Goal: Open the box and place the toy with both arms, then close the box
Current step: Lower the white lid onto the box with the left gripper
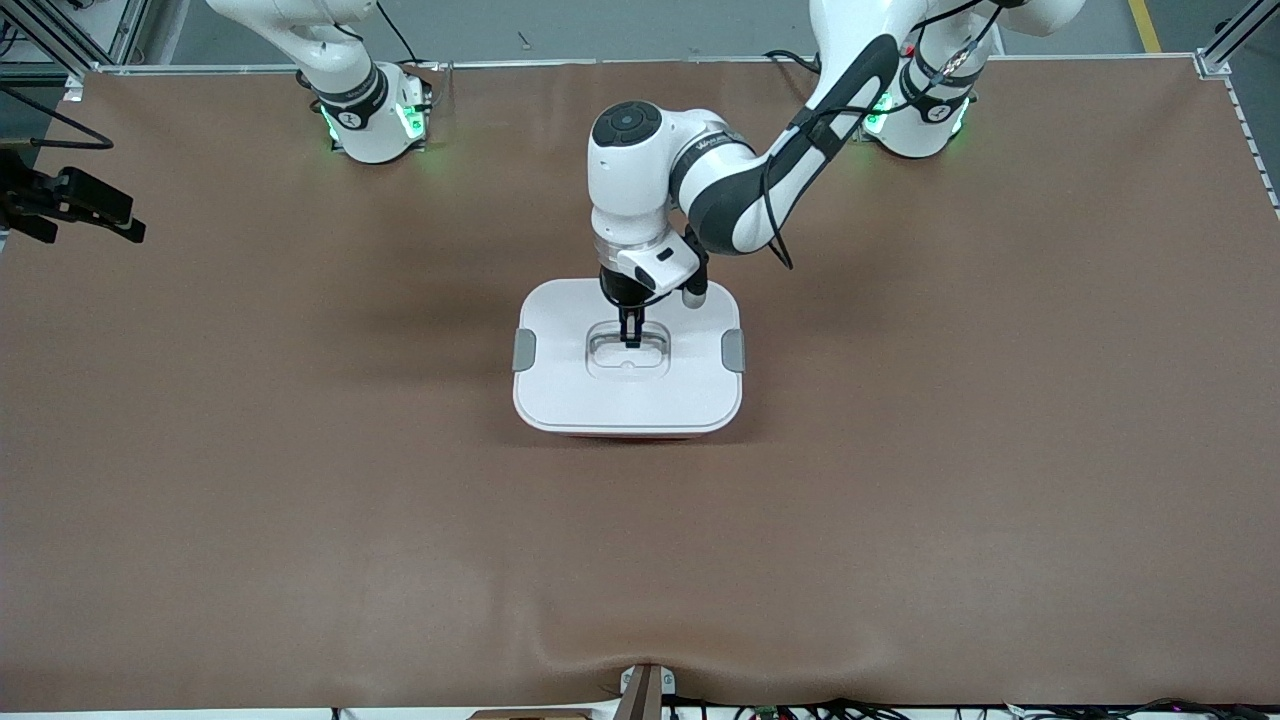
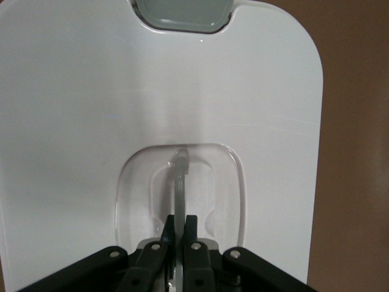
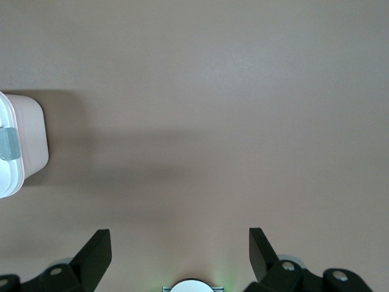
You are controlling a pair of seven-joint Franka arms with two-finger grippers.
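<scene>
The brown covered table [image 1: 300, 480] is topped at mid-table by the lidded, rounded pink plastic box [image 1: 628, 352]. Its white lid's recessed clear handle [image 2: 180, 182] is clamped by the left gripper [image 1: 631, 338]. The right gripper [image 3: 179, 249] is held spread apart over bare table toward the right arm's end

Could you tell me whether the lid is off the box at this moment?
No, the white lid sits on the box, and the left gripper has its fingers shut on the lid's centre handle.
</scene>
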